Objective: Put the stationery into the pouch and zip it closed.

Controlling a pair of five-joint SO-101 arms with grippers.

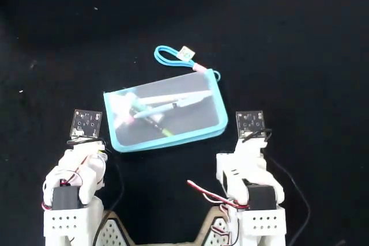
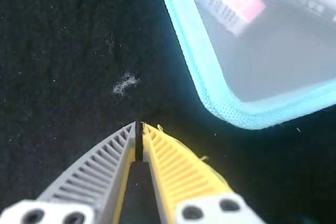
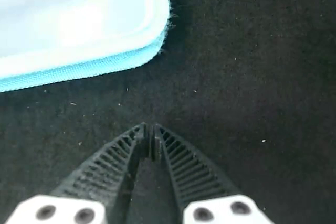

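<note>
A clear pouch (image 1: 167,113) with a light blue zip border lies in the middle of the black table. Pens and other stationery (image 1: 151,109) lie inside it. A blue loop strap (image 1: 170,57) with a small tag trails from its far corner. My left gripper (image 2: 138,126) is shut and empty, just off the pouch's near left corner (image 2: 231,111). My right gripper (image 3: 149,129) is shut and empty too, near the pouch's near right corner (image 3: 152,45). In the high view both arms rest folded at the front, left (image 1: 78,177) and right (image 1: 249,177).
Black cloth (image 1: 300,61) covers the whole table. A bit of white lint (image 2: 125,83) lies ahead of the left gripper. Cables (image 1: 207,195) run between the arm bases at the front edge.
</note>
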